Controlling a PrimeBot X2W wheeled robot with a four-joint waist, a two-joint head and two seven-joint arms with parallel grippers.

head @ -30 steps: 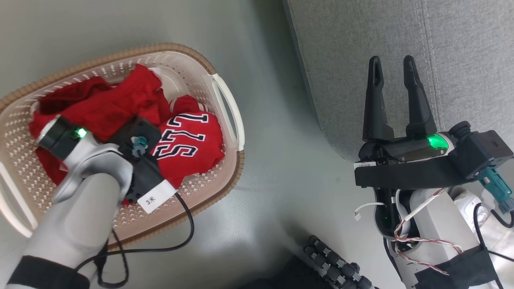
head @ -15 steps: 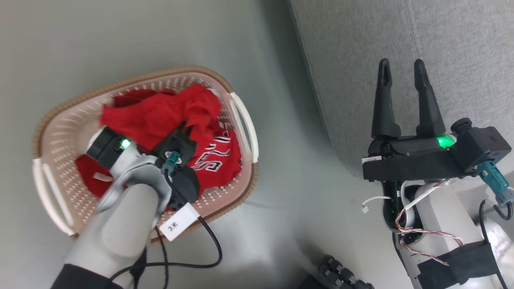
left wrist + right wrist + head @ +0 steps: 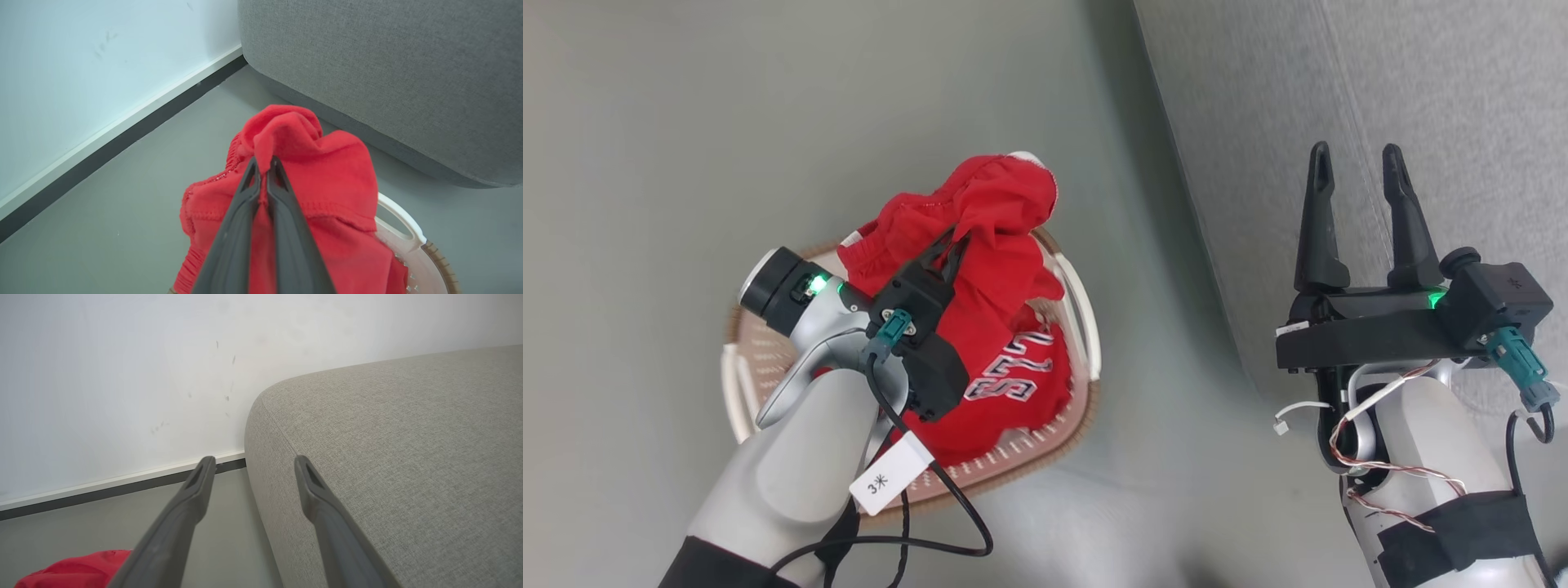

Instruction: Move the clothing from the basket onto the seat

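Observation:
My left gripper [image 3: 954, 242] is shut on a fold of the plain red garment [image 3: 980, 216], lifted above the cream basket [image 3: 1086, 327]. In the left wrist view the dark fingers [image 3: 241, 212] pinch the red cloth [image 3: 327, 175] with the basket's rim and handle [image 3: 402, 222] below at right. The lettered jersey [image 3: 1005, 384] still lies in the basket. The grey seat [image 3: 1421, 98] stands to the right. My right gripper [image 3: 1356, 163] hovers open and empty over the seat's edge [image 3: 278, 424]; a bit of red cloth [image 3: 77, 571] shows at that view's lower left.
Grey floor [image 3: 768, 122] surrounds the basket. A white wall with a dark baseboard [image 3: 114, 139] runs behind, meeting the seat's corner. A black cable [image 3: 956, 523] loops from my left wrist.
My left gripper has risen out of the basket with the plain red garment, pulling it up. The head camera has shifted, so the basket appears smaller and further right. The right gripper stays open.

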